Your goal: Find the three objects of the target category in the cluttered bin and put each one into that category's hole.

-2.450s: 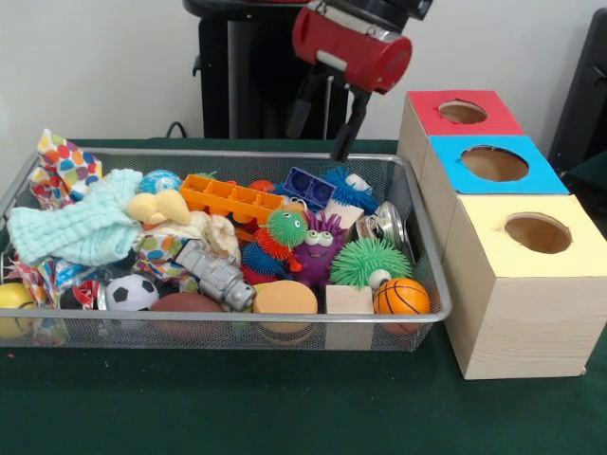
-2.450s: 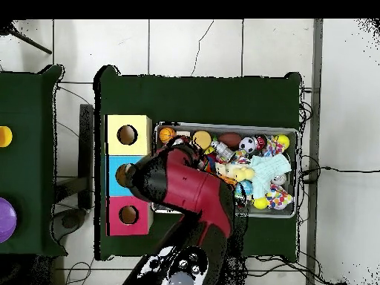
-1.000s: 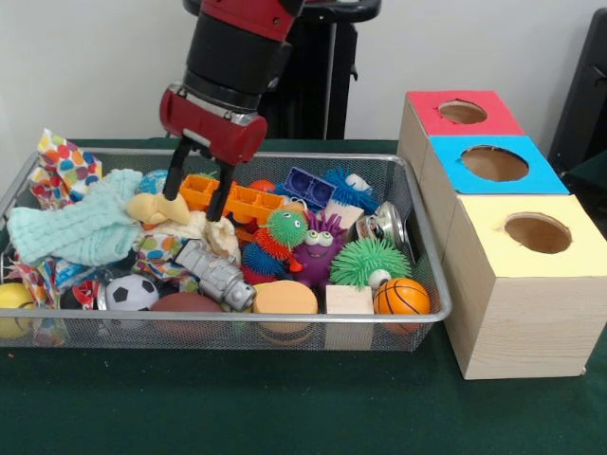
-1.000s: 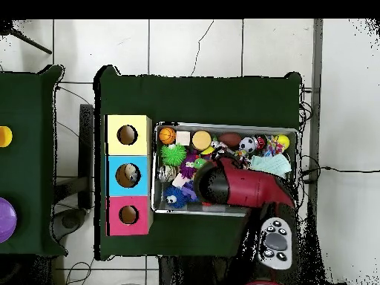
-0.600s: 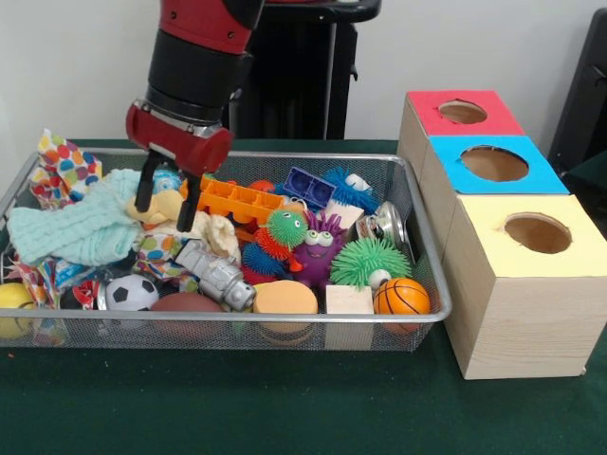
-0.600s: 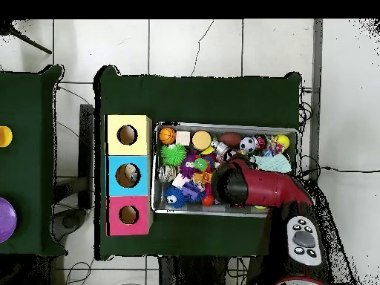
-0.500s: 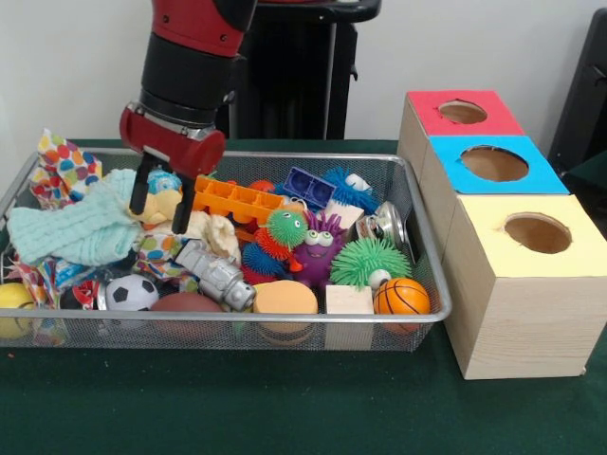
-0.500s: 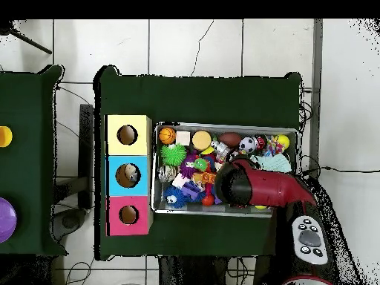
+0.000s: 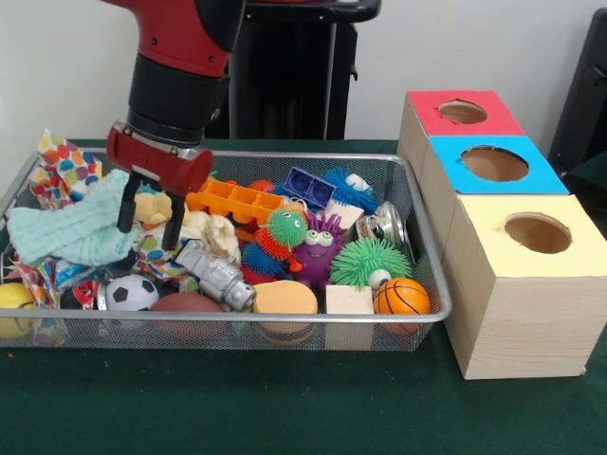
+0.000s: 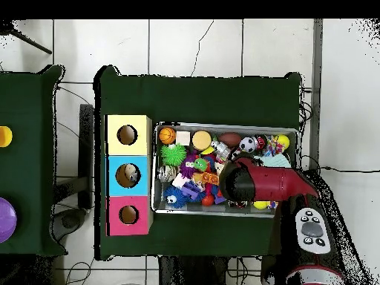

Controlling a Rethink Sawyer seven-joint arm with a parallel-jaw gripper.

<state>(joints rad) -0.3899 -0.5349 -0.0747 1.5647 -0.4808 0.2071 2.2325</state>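
Spread wide, my claw [image 9: 148, 226] hangs with its two fingers down over the left part of the wire bin [image 9: 432, 284], one tip on each side of a pale yellow soft toy [image 9: 152, 206] that lies against the mint-green cloth [image 9: 81, 230]. Nothing is pinched between the fingers yet. I judge this soft toy to be my present target, since the tips straddle it, though which category I am sorting I cannot say for sure.

As for progress: in the overhead view the hole of the blue box [image 10: 128, 176] seems to have something lying inside it, while the holes of the yellow box [image 10: 128, 135] and the red box [image 10: 128, 215] look dark and empty. So perhaps one thing is already delivered, and at least this toy and another remain. The bin is full of clutter: an orange tray [image 9: 232, 200], a green spiky ball [image 9: 370, 261], a small basketball [image 9: 401, 297], a soccer ball [image 9: 131, 293]. All three boxes stand on the green surface [image 9: 285, 408] just beside the bin.
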